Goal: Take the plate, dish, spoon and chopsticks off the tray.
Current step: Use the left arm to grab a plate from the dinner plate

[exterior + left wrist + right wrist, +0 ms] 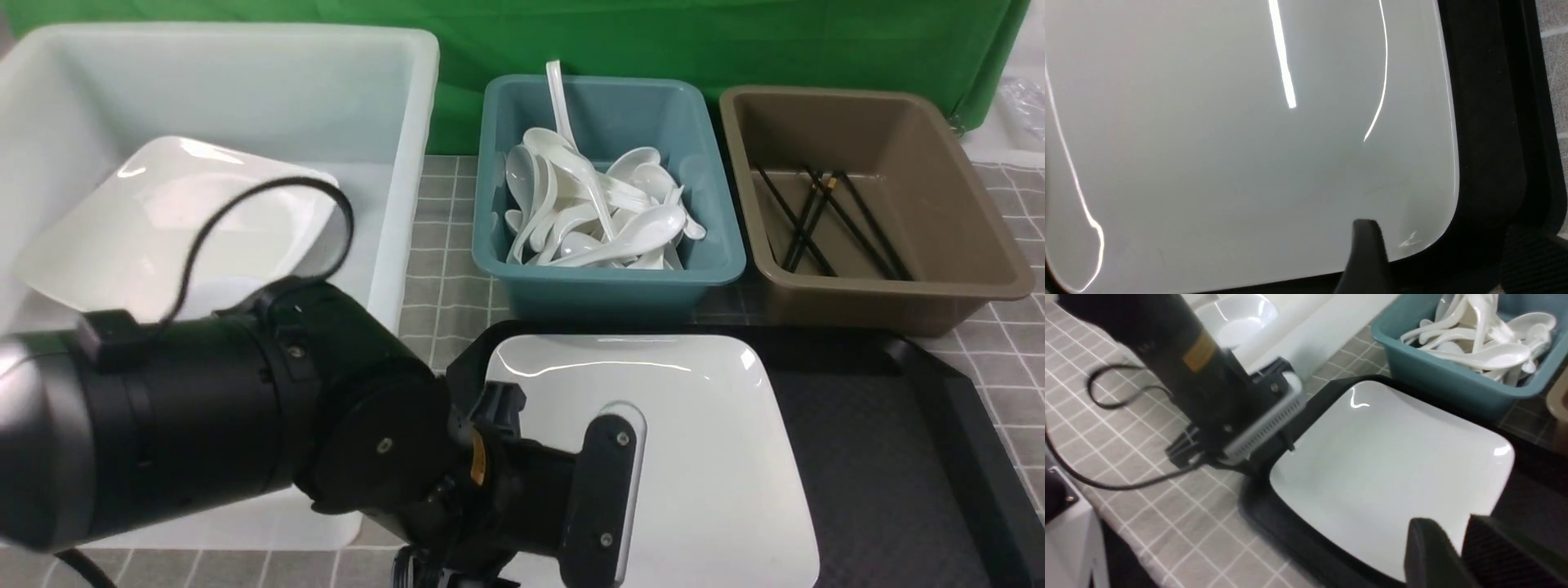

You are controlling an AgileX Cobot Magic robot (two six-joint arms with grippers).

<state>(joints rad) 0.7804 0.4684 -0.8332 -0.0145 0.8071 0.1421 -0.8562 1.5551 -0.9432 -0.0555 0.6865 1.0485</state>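
Note:
The large white square plate (pixel 702 457) lies on the left part of the black tray (pixel 882 457). My left arm (pixel 245 425) reaches low over the plate's near left side. In the left wrist view my left gripper (pixel 1443 228) is open across a corner of the plate (pixel 1249 143): one finger over the white surface, the other beyond the rim over the tray (pixel 1490 122). My right gripper (pixel 1449 520) hovers above the plate's (pixel 1384 469) other side, narrowly open and empty. White spoons (pixel 596 216) fill the teal tub; black chopsticks (pixel 824 220) lie in the brown tub. The dish is in the big white tub.
A big white tub (pixel 408 106) at the left holds another white plate (pixel 171 220) leaning inside. The teal tub (pixel 608 282) and the brown tub (pixel 890 302) stand just behind the tray. A green cloth (pixel 735 41) hangs at the back of the checked tablecloth (pixel 445 278).

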